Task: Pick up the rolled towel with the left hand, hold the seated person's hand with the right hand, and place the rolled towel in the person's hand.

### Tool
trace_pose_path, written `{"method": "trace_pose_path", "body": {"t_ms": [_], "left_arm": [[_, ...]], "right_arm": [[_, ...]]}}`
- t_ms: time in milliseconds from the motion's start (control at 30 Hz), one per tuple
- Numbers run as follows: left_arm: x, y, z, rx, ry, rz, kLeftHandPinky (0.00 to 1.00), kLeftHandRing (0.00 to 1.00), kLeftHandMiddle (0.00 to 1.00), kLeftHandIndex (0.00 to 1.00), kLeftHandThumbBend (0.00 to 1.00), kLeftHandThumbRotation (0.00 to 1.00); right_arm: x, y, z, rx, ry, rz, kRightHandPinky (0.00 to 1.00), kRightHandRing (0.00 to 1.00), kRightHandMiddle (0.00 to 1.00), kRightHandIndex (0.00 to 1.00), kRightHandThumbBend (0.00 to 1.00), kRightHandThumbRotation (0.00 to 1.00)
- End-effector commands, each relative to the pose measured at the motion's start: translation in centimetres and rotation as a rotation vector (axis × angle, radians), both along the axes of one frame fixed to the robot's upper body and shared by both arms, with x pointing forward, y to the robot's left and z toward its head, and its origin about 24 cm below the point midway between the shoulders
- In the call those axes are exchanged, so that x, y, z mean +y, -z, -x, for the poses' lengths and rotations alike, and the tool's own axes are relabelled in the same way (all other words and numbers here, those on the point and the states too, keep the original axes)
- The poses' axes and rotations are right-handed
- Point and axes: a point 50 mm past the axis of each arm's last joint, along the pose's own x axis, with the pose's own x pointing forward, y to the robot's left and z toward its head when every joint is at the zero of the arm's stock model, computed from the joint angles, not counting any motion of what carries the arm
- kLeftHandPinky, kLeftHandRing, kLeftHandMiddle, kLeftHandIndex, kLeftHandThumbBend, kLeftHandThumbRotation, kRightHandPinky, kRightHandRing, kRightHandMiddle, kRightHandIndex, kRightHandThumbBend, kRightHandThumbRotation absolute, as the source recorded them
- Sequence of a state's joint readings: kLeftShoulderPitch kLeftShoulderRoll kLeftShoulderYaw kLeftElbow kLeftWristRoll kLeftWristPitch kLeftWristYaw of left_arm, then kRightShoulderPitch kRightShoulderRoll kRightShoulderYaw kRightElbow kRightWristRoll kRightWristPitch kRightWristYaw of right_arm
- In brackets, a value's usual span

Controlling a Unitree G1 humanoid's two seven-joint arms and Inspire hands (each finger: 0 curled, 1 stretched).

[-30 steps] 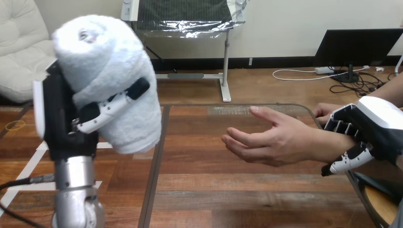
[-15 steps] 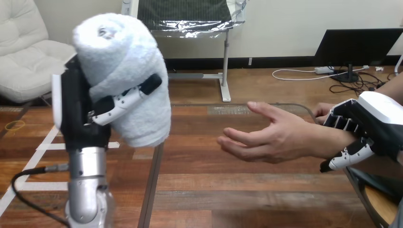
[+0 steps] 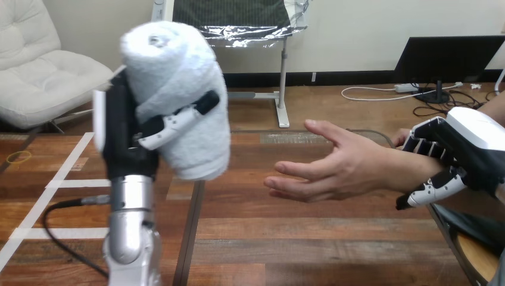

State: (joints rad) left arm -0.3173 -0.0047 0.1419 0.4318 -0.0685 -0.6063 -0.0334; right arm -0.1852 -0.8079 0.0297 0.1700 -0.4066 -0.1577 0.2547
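Left hand (image 3: pixel 122 143) wraps the towel (image 3: pixel 178 89), right hand (image 3: pixel 470 149) clasps the person's wrist (image 3: pixel 411 170); released early, the towel could miss the palm (image 3: pixel 351 173).

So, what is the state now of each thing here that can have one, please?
left hand: shut on the rolled towel.
rolled towel: rolled up, upright, raised in the air.
right hand: fingers and thumb curled round the person's wrist.
person's hand: open, palm turned sideways, empty, apart from the towel.
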Motion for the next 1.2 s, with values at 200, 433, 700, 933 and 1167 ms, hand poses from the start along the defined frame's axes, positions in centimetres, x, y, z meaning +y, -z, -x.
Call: {"method": "trace_pose_path", "body": {"t_ms": [200,433,700,933,1167], "left_arm": [[-3.1,-1.6,-2.7,-0.053,0.082,0.007,0.25,0.3,0.36,0.39,0.49,0.0],[-4.5,-0.8,-3.3,-0.013,0.113,0.034,0.27,0.32,0.38,0.4,0.52,0.0],[-6.1,-0.2,-3.6,0.022,0.14,0.058,0.28,0.32,0.38,0.41,0.55,0.0],[-7.8,0.2,-3.5,0.045,0.181,0.107,0.28,0.32,0.39,0.42,0.57,0.0],[-9.2,0.4,-3.2,0.051,0.214,0.114,0.29,0.32,0.39,0.42,0.57,0.0]], "right_arm": [[1.6,-0.4,-0.5,-0.014,-0.024,-0.052,0.34,0.38,0.43,0.46,0.94,0.14],[2.1,-0.7,-0.6,-0.026,-0.043,-0.059,0.33,0.38,0.43,0.46,0.94,0.14],[2.6,-0.9,-0.8,-0.032,-0.051,-0.065,0.34,0.38,0.44,0.46,0.95,0.14],[3.0,-1.2,-0.9,-0.031,-0.053,-0.086,0.34,0.39,0.44,0.46,0.95,0.14],[3.4,-1.4,-1.0,-0.034,-0.059,-0.086,0.35,0.39,0.44,0.46,0.94,0.13]]}}
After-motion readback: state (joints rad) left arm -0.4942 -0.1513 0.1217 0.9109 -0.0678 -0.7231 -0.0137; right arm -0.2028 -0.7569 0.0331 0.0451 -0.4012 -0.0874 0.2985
